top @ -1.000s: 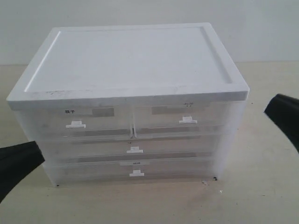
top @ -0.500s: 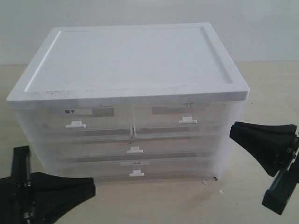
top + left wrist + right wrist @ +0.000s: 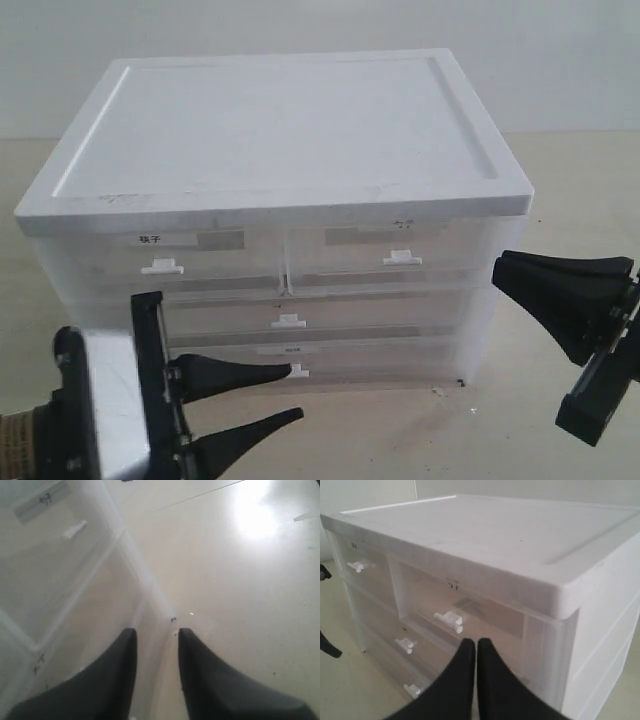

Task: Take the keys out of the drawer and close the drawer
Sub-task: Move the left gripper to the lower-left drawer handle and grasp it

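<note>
The white drawer cabinet (image 3: 280, 130) stands with all its translucent drawers shut: two on top, a middle one (image 3: 288, 322) and a bottom one. No keys show in any view; they are hidden. My left gripper (image 3: 297, 392) is open in front of the cabinet's lower left, its upper fingertip (image 3: 290, 371) at the bottom drawer's handle (image 3: 296, 373). The left wrist view has the open gripper (image 3: 156, 632) over the cabinet's bottom corner. My right gripper (image 3: 500, 272) sits beside the cabinet's right front corner, shut on nothing (image 3: 475, 642), near the top right drawer's handle (image 3: 449, 620).
The cabinet rests on a beige table (image 3: 560, 200) with a pale wall behind it. Bare tabletop lies in front of and to the right of the cabinet (image 3: 240, 580). Small labels mark the drawer fronts (image 3: 150, 239).
The left gripper has swung down and right, from the lower left corner to the bottom drawer's front. The right gripper came in from the right edge, then held still.
</note>
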Robot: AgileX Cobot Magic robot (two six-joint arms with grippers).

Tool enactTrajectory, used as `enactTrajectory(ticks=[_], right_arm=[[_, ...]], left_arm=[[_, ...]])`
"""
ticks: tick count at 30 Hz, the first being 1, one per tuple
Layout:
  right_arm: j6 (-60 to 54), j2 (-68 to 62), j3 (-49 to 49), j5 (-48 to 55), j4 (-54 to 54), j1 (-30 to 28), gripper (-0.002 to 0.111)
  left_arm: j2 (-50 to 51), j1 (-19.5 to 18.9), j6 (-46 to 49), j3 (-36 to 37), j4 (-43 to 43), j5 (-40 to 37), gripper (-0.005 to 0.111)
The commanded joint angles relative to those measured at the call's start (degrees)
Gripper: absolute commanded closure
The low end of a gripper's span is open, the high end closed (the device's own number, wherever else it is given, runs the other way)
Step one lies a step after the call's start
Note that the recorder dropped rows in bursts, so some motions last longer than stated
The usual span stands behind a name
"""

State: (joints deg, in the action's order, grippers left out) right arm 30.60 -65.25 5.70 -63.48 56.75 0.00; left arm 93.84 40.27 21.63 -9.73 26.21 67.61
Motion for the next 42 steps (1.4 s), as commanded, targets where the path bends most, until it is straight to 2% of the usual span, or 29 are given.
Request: enactTrajectory(ticks=[1,3,7,14,20,30,35,38,42], right_arm=[[-0.33,-0.02,0.42,-0.6,-0.31,-0.11,0.108],[-0.12,-0.02,0.42,-0.6,-0.27,-0.11,0.108],[-0.12,-0.02,0.42,-0.6,-0.27,-0.11,0.108],[-0.12,-0.02,0.42,-0.6,-0.27,-0.11,0.108],[0.28,-0.02,0.42,-0.6,0.06,-0.11,0.108],[0.28,-0.02,0.42,-0.6,0.06,-0.11,0.108],[0.28,-0.02,0.42,-0.6,0.06,-0.11,0.108],[0.28,-0.02,0.42,-0.47,0.17,-0.11,0.108],[0.28,-0.02,0.42,-0.36,0.17,-0.11,0.108]], left_arm=[[0.25,4.97,5.45,-6.18,-5.93,-13.45,0.073],[0.25,6.88,10.65,-7.84,-11.16,-16.92,0.073],[0.25,10.05,22.14,-7.97,-20.56,-16.42,0.073],[0.25,12.44,34.12,-7.97,-31.55,-17.86,0.073],[0.25,12.44,34.81,-7.97,-31.72,-17.07,0.073],[0.51,12.44,48.28,-7.97,-38.73,-16.32,0.073],[3.02,12.44,48.91,-8.63,-38.91,-16.19,0.073],[5.51,12.44,49.15,-9.36,-39.97,-13.61,0.073],[8.05,12.44,50.09,-9.36,-41.64,-5.87,0.073]])
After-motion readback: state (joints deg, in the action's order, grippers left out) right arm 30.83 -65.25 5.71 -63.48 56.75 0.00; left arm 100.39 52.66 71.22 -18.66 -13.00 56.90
